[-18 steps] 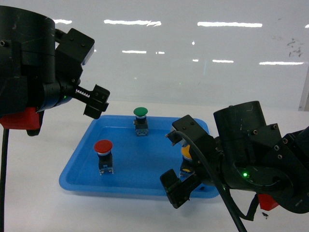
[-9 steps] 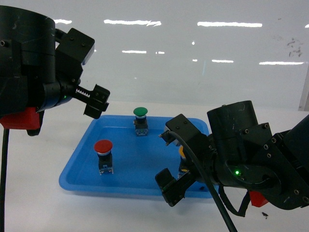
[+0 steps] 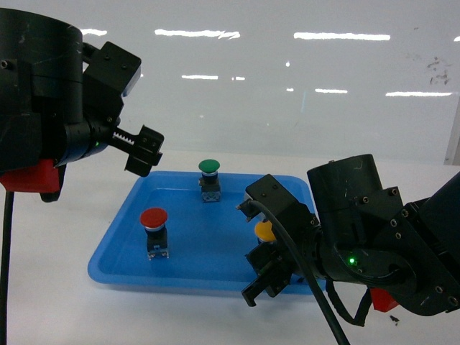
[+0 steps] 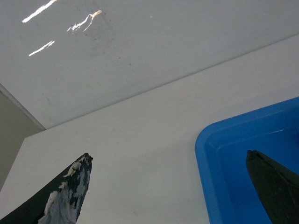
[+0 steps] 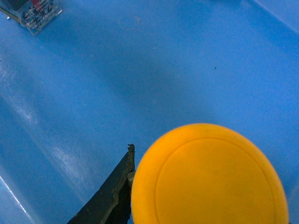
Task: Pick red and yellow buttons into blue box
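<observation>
Progress is at its start: neither button has left the shallow blue tray (image 3: pixel 115 269), and the blue box shows in none of the 3 views. The right gripper (image 3: pixel 264 248) sits low in the tray's near right corner with its jaws drawn in on either side of the yellow button (image 3: pixel 265 231). The right wrist view shows the yellow cap filling the lower right with 1 dark finger (image 5: pixel 110 196) pressed at its edge, so I judge the gripper closed on it, though the far finger is out of sight. The red button (image 3: pixel 154 218) stands upright on the tray's left side, untouched, and the green button (image 3: pixel 209 167) stands at the back. The left gripper (image 3: pixel 142 149) hovers above the tray's far left corner, jaws apart and holding nothing. Left to do: lift the yellow button, carry it to the box, then fetch the red one.
</observation>
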